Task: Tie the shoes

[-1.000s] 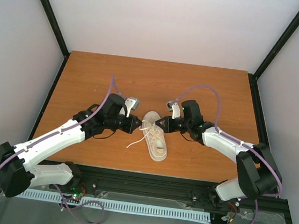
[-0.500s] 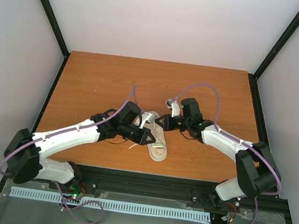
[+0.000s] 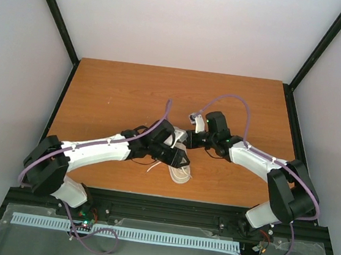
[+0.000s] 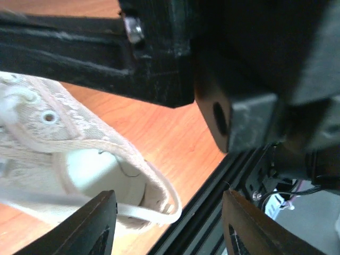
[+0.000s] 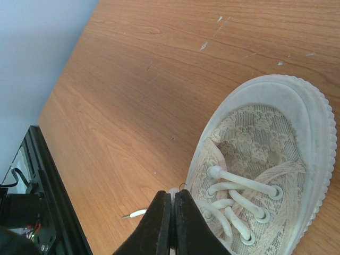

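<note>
The cream shoe (image 3: 182,174) lies at the table's near middle, toe pointing away, mostly covered by the arms. My left gripper (image 3: 181,160) hangs over its heel end. In the left wrist view that gripper (image 4: 170,226) is open, its fingers (image 4: 90,226) standing apart on either side of the heel collar (image 4: 154,183), with a flat lace (image 4: 135,211) crossing in front of the opening. My right gripper (image 5: 172,207) is shut on a lace beside the shoe's (image 5: 265,159) left eyelets; a loose lace tip (image 5: 133,214) lies on the wood.
The wooden table (image 3: 113,90) is ringed by black frame posts and white walls. A black rail (image 4: 212,202) runs along the near edge just past the heel. A dark machine part (image 4: 159,53) fills the top of the left wrist view. Purple cables arch over both arms.
My left arm has swung right, from beside the shoe to over its heel, and its jaws have opened. The right gripper has stayed shut near the shoe's upper.
</note>
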